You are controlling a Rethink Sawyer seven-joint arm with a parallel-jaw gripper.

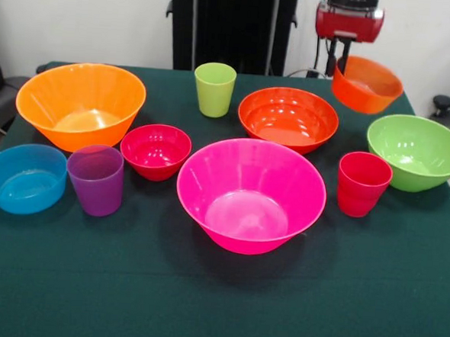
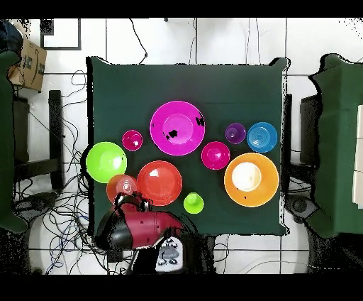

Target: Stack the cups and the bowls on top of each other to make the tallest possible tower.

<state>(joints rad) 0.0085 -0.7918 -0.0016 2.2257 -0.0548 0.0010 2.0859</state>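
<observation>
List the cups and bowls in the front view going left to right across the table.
Blue bowl → large yellow-orange bowl → purple cup → small red bowl → lime green cup → pink bowl → orange-red bowl → small orange bowl, lifted at the gripper → red cup → green bowl.

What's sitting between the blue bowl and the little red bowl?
The purple cup stands between the blue bowl and small red bowl, seen in the front view.

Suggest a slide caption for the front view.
Gripper lifts small orange bowl above green table of scattered bowls and cups.
</observation>
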